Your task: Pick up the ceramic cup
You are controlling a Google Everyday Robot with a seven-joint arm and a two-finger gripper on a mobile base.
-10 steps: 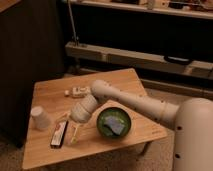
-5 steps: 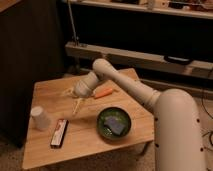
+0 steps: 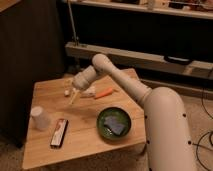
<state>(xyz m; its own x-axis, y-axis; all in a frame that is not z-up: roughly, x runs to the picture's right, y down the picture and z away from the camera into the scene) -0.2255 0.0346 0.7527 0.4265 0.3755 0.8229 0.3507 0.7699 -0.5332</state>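
While ceramic cup [image 3: 40,118] seemingly stands upright, gripper [image 3: 74,95] hovers over table [image 3: 90,146]—apart.

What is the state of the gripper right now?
Gripper: open. It is over the far part of the table, apart from the ceramic cup.

— What colour is the ceramic cup [image 3: 40,117], there on the left?
— Plain white, no pattern. The table [image 3: 47,154] under it is pale honey-brown wood.
— And the gripper [image 3: 73,98]?
— Cream-white like the arm [image 3: 125,82]. It hangs over the far middle of the table, left of an orange stick [image 3: 104,93].
— The bowl [image 3: 102,120]?
— Green, with a grey-blue piece [image 3: 116,125] inside. The flat packet [image 3: 59,133] near the cup is whitish on top with some red, and has dark sides.
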